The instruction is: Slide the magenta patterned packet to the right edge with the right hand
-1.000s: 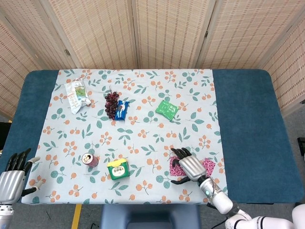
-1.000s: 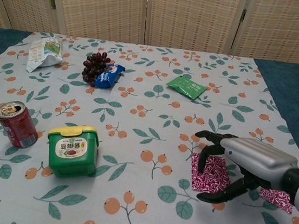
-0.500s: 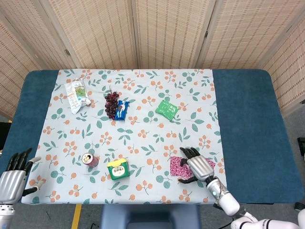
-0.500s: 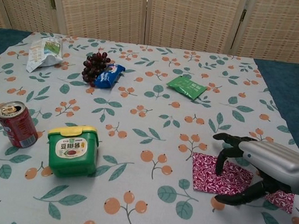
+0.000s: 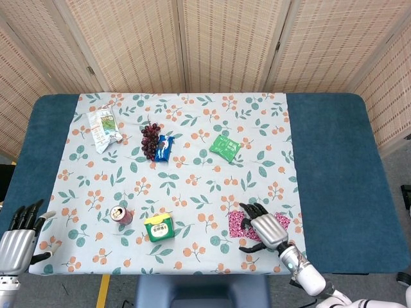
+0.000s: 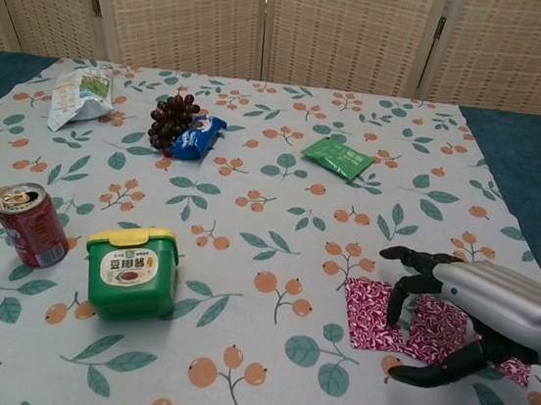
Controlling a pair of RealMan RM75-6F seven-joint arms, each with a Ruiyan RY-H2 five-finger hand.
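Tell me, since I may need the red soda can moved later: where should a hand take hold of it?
Grip the red soda can around its round side wall, about mid-height, coming in level from the left. It stands upright with its opened top up, so a top hold risks spilling. The green tub with the yellow lid stands close on its right, leaving little finger room there.

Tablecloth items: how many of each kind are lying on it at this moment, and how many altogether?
Flat packets: 6 (white snack bag, blue packet, green packet, 3 magenta patterned packets)
Drink cans: 1 (red can)
Tubs: 1 (green tub)
Fruit: 1 (grape bunch)
Total: 9
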